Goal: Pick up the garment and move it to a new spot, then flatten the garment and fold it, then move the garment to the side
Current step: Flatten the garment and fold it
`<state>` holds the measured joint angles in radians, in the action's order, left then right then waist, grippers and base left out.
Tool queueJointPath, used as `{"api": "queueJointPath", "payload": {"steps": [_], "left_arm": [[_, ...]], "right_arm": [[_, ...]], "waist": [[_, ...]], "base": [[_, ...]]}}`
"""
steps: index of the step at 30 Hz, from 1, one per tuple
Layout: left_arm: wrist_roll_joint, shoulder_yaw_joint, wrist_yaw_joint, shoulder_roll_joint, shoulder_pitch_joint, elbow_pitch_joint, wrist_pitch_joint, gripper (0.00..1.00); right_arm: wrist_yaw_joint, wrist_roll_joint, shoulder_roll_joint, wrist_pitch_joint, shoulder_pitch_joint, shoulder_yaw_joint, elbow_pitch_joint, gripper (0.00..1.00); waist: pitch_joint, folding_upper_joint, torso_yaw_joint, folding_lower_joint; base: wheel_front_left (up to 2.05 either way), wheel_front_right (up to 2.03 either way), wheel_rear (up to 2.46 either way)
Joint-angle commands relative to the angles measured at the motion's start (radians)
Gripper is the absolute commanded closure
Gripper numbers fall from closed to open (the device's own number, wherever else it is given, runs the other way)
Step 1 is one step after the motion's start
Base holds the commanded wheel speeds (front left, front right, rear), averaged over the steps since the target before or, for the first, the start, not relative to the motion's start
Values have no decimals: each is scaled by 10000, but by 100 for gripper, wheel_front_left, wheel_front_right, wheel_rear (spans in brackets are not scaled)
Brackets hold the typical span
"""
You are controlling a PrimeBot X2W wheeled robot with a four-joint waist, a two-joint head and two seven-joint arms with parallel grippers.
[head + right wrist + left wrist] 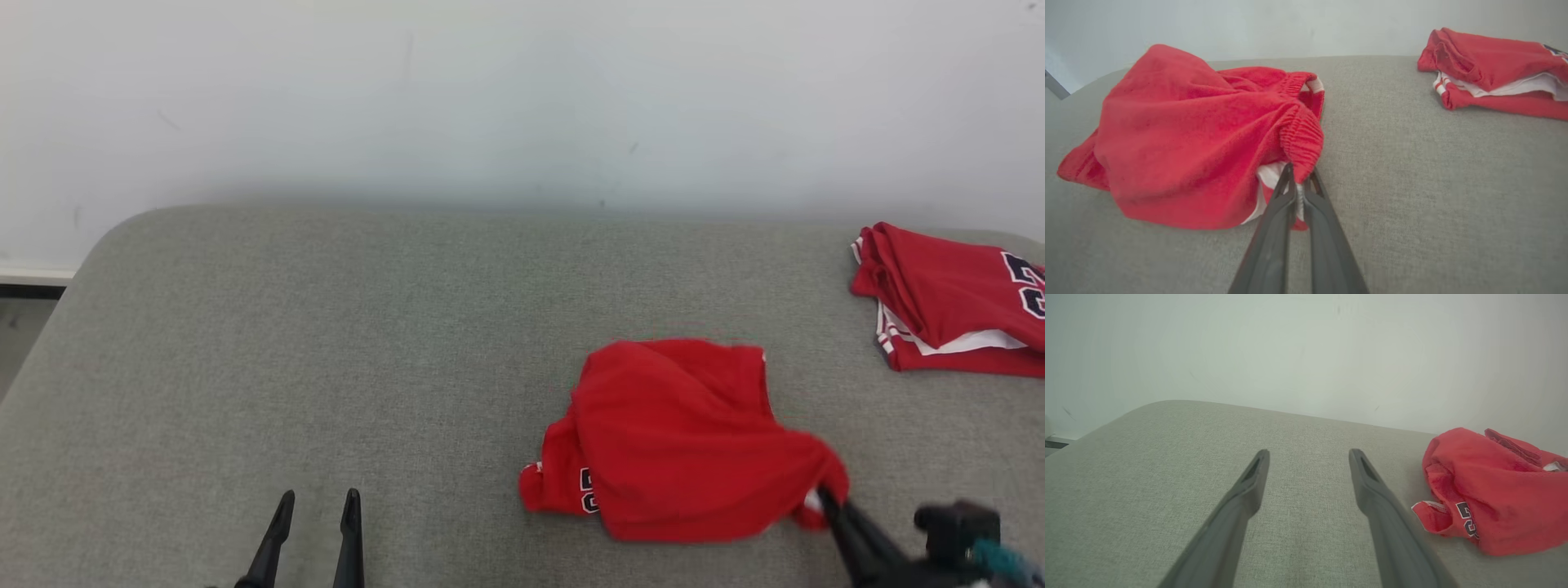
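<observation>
Pointing forward, spread wide and empty, left tool (pixel 320 495) sat low left over the grey fabric-covered table (pixel 245 327), well apart from the garment (pixel 678 441), crumpled right of centre, its gathered near-right edge pinched tight by right tool (pixel 824 498); folded red clothing (pixel 939 294) lay far right.

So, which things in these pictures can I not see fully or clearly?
- Head view: folded red clothes, cut off by the right edge.
- Left wrist view: dark print on the garment, partly under a fold.
- Right wrist view: tips of the shut right tool, partly covered by red cloth.
</observation>
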<state>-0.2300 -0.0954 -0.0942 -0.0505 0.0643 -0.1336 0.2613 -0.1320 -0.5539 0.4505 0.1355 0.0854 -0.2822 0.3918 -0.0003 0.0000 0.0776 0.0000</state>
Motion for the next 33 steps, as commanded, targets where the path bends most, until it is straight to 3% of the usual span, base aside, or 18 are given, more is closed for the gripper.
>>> {"api": "queueJointPath", "payload": {"steps": [1, 3, 4, 5, 17, 33], "left_arm": [[68, 2, -3, 5, 195, -36, 33, 0], [68, 23, -19, 5, 209, -56, 33, 0], [86, 24, -25, 5, 212, -62, 33, 0], [99, 45, -38, 5, 233, -70, 33, 0], [221, 125, -153, 6, 71, -156, 33, 0], [504, -1091, -367, -28, -1024, -1441, 33, 0]], "right_arm": [[20, -53, -146, -151, -452, 138, -243, 100], [20, 47, -316, -337, -960, 410, -580, 100], [20, 130, -460, -337, -1146, 553, -736, 47], [20, 278, -568, -337, -1286, 640, -860, 0], [20, 1645, -1544, 750, -1521, 1605, -2347, 0], [20, 3430, -3405, 1300, -968, 1445, -2057, 0]], "waist": [[-67, 0, -83, 0], [-94, 0, -145, 0], [-98, 0, -177, 0], [-105, 0, -214, 0], [-123, 0, -591, 0], [267, 0, -1518, 0]], "base": [[0, 0, 0], [0, 0, 0], [0, 0, 0], [0, 0, 0], [0, 0, 0], [0, 0, 0]]}}
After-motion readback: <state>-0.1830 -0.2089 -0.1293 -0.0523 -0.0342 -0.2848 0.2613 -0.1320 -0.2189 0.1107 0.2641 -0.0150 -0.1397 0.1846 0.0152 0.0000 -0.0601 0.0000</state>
